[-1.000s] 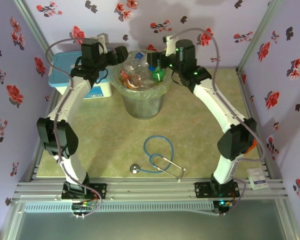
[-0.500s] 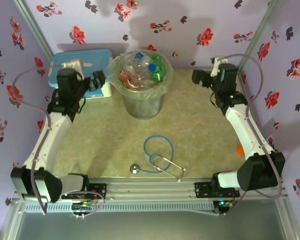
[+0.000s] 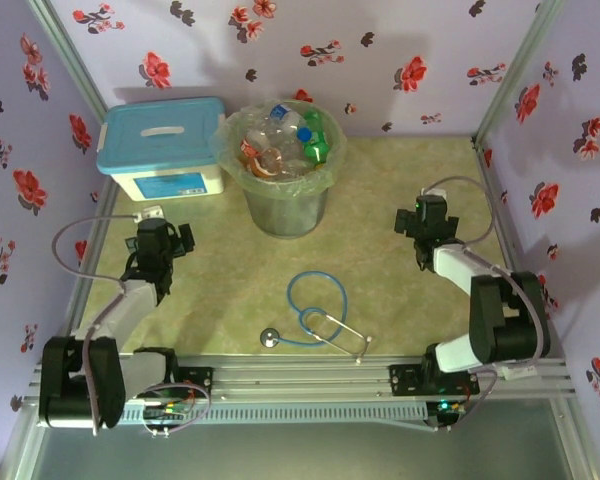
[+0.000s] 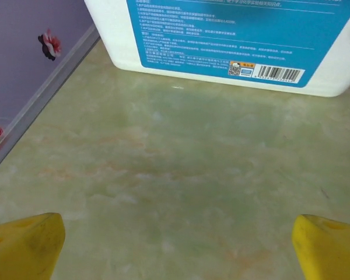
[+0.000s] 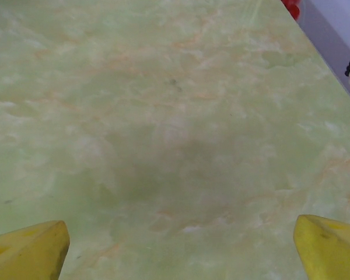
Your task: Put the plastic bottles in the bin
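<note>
The bin (image 3: 285,205), a grey-green bucket with a clear bag liner, stands at the back middle of the table. Several plastic bottles (image 3: 278,137), mostly clear with one green, are piled inside it up to the rim. My left gripper (image 3: 172,240) sits low over the table on the left, well in front of the bin, open and empty. In the left wrist view its yellow fingertips (image 4: 24,245) stand far apart over bare table. My right gripper (image 3: 420,226) sits low on the right, open and empty. Its fingertips (image 5: 27,252) are spread wide over bare table.
A white box with a light-blue lid (image 3: 162,147) stands left of the bin; its labelled side (image 4: 221,41) faces my left gripper. A blue-tubed stethoscope (image 3: 316,302) lies at the front middle. Flowered walls close in the left, back and right.
Both arms have drawn back from over the bin and folded down low, the left to the near left, the right to the near right. Both grippers have opened wider.
</note>
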Action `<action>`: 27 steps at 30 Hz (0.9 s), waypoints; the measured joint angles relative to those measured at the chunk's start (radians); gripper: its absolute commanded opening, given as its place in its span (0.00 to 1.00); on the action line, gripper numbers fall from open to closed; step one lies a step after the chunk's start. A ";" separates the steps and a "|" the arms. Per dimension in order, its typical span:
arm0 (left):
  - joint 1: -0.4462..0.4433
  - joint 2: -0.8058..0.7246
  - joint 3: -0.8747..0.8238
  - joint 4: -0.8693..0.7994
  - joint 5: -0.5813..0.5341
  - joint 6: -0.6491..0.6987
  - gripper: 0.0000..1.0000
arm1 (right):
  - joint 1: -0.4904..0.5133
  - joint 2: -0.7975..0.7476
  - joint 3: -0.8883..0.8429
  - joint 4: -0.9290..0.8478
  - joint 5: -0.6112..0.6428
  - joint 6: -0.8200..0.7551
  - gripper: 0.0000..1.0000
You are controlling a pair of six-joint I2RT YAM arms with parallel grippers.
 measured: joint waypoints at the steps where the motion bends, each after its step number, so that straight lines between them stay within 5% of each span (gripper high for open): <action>1: 0.000 0.031 -0.006 0.049 -0.002 0.012 1.00 | 0.000 0.022 -0.003 0.032 0.012 -0.006 0.99; 13: 0.013 0.334 -0.031 0.465 0.006 0.129 1.00 | -0.009 0.077 -0.209 0.434 0.043 -0.037 0.99; 27: 0.056 0.391 -0.085 0.658 0.097 0.151 1.00 | -0.080 0.097 -0.286 0.657 -0.035 -0.018 0.99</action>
